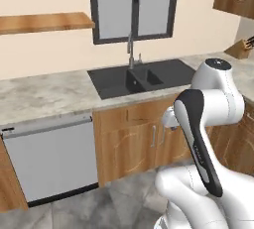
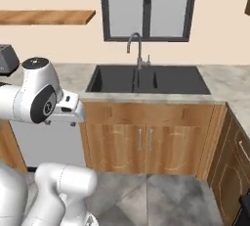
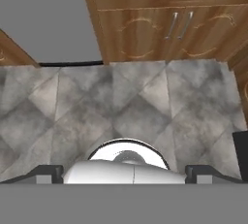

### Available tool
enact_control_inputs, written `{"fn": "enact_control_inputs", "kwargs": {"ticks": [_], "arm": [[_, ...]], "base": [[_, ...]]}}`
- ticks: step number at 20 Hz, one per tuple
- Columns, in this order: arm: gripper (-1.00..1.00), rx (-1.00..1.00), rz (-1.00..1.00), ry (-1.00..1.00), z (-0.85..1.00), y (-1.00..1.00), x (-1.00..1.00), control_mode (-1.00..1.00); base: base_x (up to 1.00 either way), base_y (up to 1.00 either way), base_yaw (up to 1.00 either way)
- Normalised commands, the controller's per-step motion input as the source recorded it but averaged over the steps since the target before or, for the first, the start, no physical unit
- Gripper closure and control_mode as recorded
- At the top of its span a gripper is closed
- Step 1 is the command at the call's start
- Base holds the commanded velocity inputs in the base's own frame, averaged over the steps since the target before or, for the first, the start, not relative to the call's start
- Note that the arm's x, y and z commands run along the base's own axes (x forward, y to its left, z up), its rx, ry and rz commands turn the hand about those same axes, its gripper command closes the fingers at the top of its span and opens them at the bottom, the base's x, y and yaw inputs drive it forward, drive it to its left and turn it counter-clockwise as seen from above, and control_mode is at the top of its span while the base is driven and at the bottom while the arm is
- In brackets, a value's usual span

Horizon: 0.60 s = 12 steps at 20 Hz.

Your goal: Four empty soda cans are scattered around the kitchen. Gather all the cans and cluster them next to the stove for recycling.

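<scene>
- Under the window (image 1: 134,7), a dark two-basin sink (image 1: 114,82) is set into the pale stone counter (image 1: 44,96), with a grey faucet (image 1: 130,49) upright at its back edge.
- Left of the sink, below the counter, stands a grey dishwasher (image 1: 49,158) with a bar handle across its top.
- Wooden cabinet doors (image 1: 134,143) with two slim upright handles sit directly under the sink.
- A wooden shelf (image 1: 44,22) hangs on the wall to the left of the window.
- A knife block (image 1: 240,48) stands on the counter far to the right in the left base view.
- A grey appliance (image 2: 6,58) sits on the counter at the left edge of the right base view; what it is, I cannot tell.
- The arm (image 1: 198,139) is folded in front of the cabinets, its hand turned down toward the grey tiled floor (image 3: 126,102).
- The gripper (image 3: 126,173) hangs over the floor, facing the foot of the dishwasher and cabinets; its jaws are wide apart, one fingertip near each bottom corner of the hand view, gripping nothing.
- Where the cans and the stove are, I cannot tell from these views.
- A dark shape cuts in at the right edge of the hand view; too little shows to name it.
</scene>
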Motion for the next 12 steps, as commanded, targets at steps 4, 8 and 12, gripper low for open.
{"fn": "enact_control_inputs", "kwargs": {"ticks": [4,8,12], "arm": [[-1.0,0.0,0.0,0.0,0.0,0.0,0.0,1.0],[-1.0,0.0,0.0,0.0,0.0,0.0,0.0,1.0],[-1.0,0.0,0.0,0.0,0.0,0.0,0.0,1.0]], "base": [[-0.02,0.0,0.5],[0.0,0.0,0.5],[0.0,0.0,0.5]]}}
